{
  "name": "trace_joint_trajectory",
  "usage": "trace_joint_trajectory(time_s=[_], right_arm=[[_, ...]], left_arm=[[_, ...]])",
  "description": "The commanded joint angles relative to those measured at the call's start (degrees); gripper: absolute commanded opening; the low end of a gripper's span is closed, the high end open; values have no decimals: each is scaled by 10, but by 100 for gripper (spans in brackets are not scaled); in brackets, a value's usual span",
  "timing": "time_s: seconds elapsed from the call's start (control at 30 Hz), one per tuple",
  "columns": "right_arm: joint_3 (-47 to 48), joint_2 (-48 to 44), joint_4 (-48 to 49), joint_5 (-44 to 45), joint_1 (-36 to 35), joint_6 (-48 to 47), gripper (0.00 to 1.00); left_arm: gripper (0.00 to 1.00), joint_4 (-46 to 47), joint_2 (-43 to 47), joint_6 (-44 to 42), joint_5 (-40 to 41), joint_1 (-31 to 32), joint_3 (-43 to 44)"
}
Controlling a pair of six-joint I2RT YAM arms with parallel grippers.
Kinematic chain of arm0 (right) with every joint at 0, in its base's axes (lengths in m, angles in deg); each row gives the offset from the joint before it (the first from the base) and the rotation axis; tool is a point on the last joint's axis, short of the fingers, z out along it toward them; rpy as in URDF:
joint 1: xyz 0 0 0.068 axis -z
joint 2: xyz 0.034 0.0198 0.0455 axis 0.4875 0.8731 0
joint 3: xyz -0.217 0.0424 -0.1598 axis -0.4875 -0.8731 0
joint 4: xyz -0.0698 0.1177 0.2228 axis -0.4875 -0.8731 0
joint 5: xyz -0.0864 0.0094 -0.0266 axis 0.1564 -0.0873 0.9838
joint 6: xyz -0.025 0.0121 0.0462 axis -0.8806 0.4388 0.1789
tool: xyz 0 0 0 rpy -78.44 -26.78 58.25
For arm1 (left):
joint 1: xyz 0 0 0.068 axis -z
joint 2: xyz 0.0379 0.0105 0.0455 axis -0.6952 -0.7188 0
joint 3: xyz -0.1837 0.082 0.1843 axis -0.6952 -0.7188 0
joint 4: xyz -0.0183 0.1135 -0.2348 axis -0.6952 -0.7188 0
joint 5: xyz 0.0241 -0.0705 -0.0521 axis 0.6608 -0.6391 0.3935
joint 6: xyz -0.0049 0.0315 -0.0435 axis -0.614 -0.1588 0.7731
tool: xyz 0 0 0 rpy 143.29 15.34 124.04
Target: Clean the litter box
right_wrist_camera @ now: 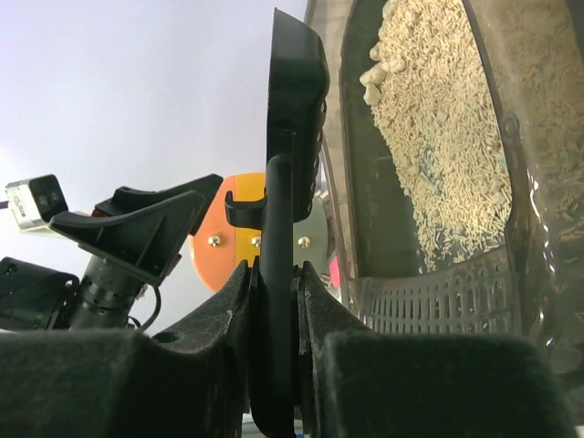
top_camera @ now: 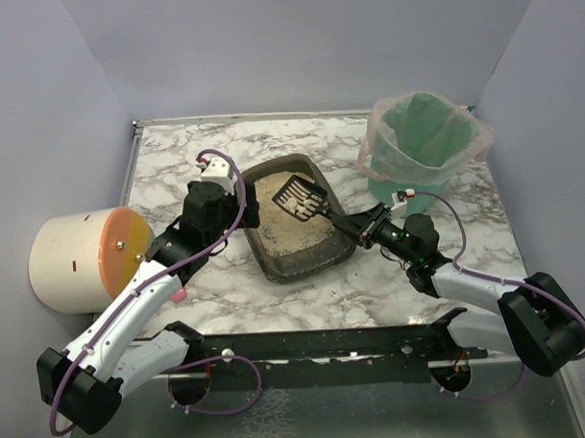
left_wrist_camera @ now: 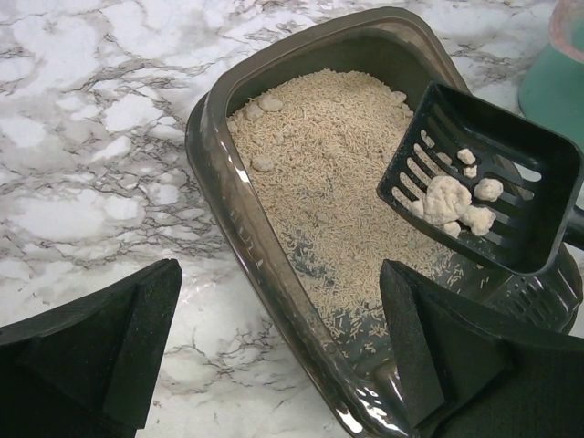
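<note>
Now right gripper (top_camera: 350, 224) clamps scoop (top_camera: 301, 195) above litter box (top_camera: 299, 268); left gripper (left_wrist_camera: 281, 290) wide, held above rim.

left arm (top_camera: 132, 311) reaching forward, jaws wide apart | right arm (top_camera: 468, 280) angled inward, jaws clamped tight

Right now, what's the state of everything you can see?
Dark grey-brown plastic litter box: litter inside, few loose clumps left.
Black slotted scoop: held over box, carrying white clumps.
Green bucket lined with clear bag: upright, open.
Left gripper: open, empty.
Right gripper: shut on scoop handle.
</note>
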Motion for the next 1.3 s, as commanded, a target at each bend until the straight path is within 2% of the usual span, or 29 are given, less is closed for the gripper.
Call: trace_joint_trajectory(time_s=[0.0, 0.37, 0.73, 0.93, 1.27], right_arm=[[-2, -24, -7, 27, 5, 0, 1], [45, -78, -60, 60, 6, -22, 1], [154, -132, -198, 140, 6, -59, 1], [244, -165, -335, 241, 6, -103, 1], [356, -216, -500, 441, 6, -194, 1]], left_arm=[[99, 6, 10, -1, -9, 0, -4], [99, 6, 13, -2, -4, 0, -5], [99, 6, 15, -2, -7, 0, -5], [99, 6, 16, -2, -7, 0, -5], [99, 7, 17, -2, -6, 2, -5]])
